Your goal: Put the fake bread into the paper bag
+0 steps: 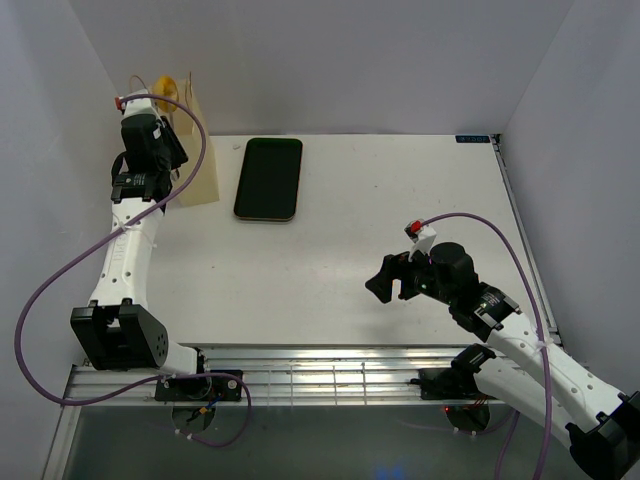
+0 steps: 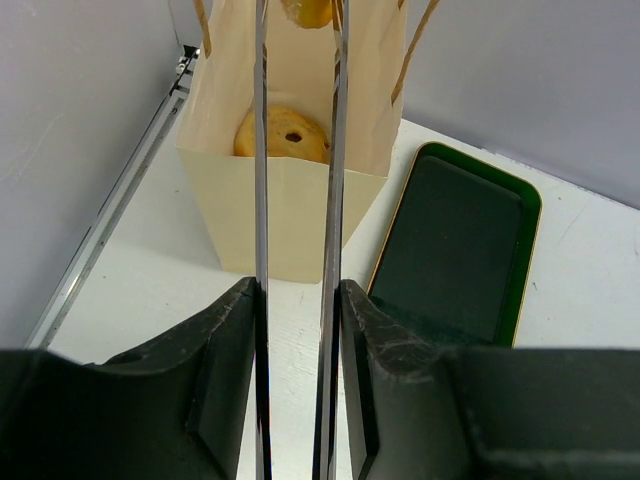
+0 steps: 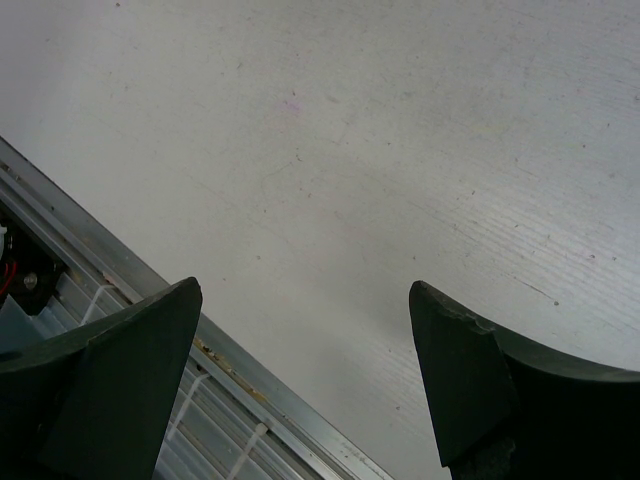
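Upward points paper bag (image 1: 200, 170) — left claw (image 2: 300, 8) round tongs (image 1: 169, 83), grip unclear; right claw (image 3: 305, 288) spread.

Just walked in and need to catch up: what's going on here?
The left gripper hangs over the bag, a pair of tongs between its narrowly parted fingers; whether it is gripped is unclear. An orange-brown ring lies inside the bag. A black tray lies beside it. The right gripper is open above the table, holding nothing.
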